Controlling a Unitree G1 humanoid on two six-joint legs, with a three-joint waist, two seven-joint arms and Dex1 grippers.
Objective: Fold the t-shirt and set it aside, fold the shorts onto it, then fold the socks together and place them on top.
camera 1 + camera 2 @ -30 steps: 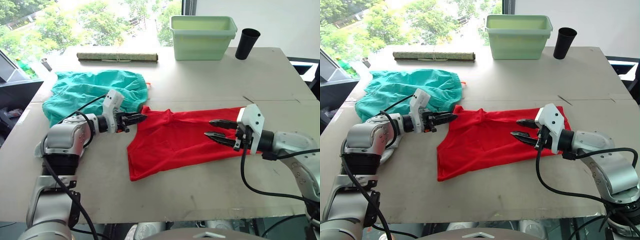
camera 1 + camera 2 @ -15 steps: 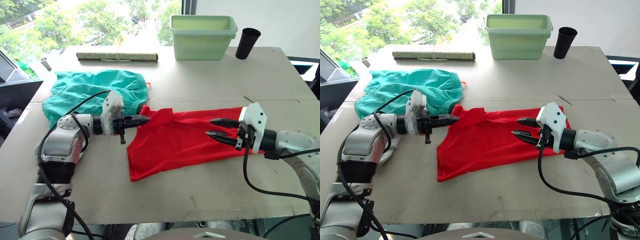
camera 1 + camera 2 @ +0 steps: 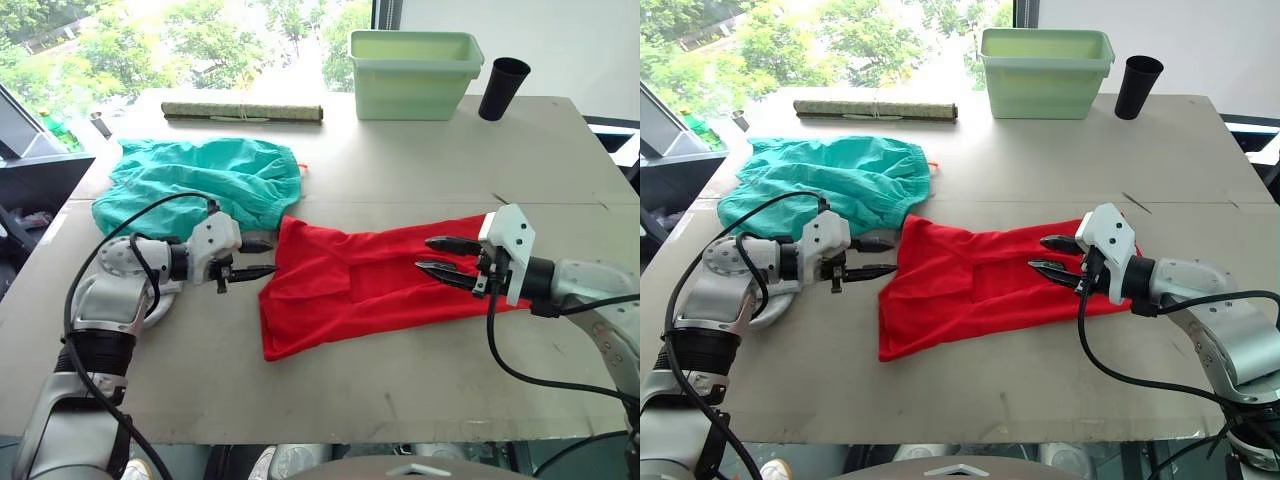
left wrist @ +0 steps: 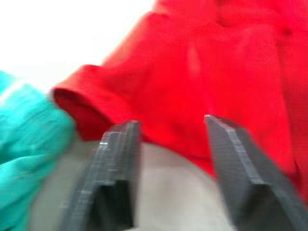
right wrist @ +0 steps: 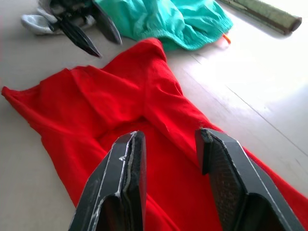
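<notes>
The red t-shirt (image 3: 370, 285) lies spread on the table's middle, partly folded along its length. My left gripper (image 3: 260, 258) stands open just left of the shirt's left edge with nothing between its fingers (image 4: 118, 159). My right gripper (image 3: 440, 255) is open and hovers over the shirt's right part, holding nothing. The teal shorts (image 3: 200, 180) lie bunched at the back left, touching the shirt's upper left corner. A light grey sock (image 5: 33, 21) lies under my left forearm.
A pale green bin (image 3: 410, 60) and a black cup (image 3: 502, 88) stand at the table's far edge. A rolled mat (image 3: 242, 112) lies at the back left. Bare tabletop (image 3: 400, 390) runs in front of the shirt.
My left gripper was shut at the shirt's left edge; it has opened, let go and drawn back to the left. The right gripper has hardly moved.
</notes>
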